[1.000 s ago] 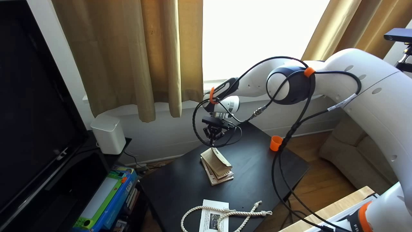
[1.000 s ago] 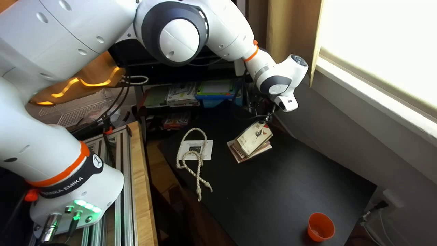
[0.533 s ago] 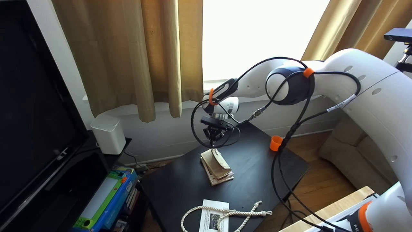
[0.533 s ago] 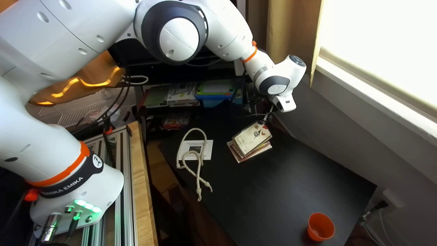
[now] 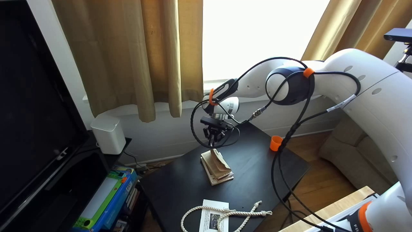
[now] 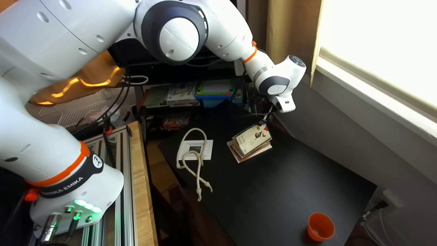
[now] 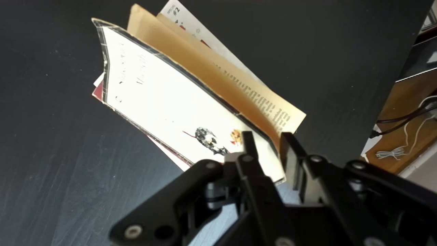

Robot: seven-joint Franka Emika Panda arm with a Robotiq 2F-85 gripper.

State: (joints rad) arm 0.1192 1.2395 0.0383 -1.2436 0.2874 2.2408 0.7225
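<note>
Find the book (image 6: 254,138) askew on top of at least one booklet (image 7: 191,24), on the table (image 6: 290,177). Note the gripper (image 7: 267,136) at one corner of the book: fingers apart, with a visible gap between the tips, one over the cover (image 7: 164,92), one past the cover's raised edge and over the page (image 7: 269,106); impossible to confirm contact. Judge as done: positioning at the book and parting of the cover from the page. Judge as not done: laying the cover right back, bringing the fingers together, taking the book off the booklet.

Read only from the wrist view: the finger gap, the print on the page and the "#2" on the booklet. See in both exterior views, not from the wrist: the cup (image 6: 321,227), well apart from the book, and the rope (image 5: 251,213), partly over the sheet (image 6: 188,145).
</note>
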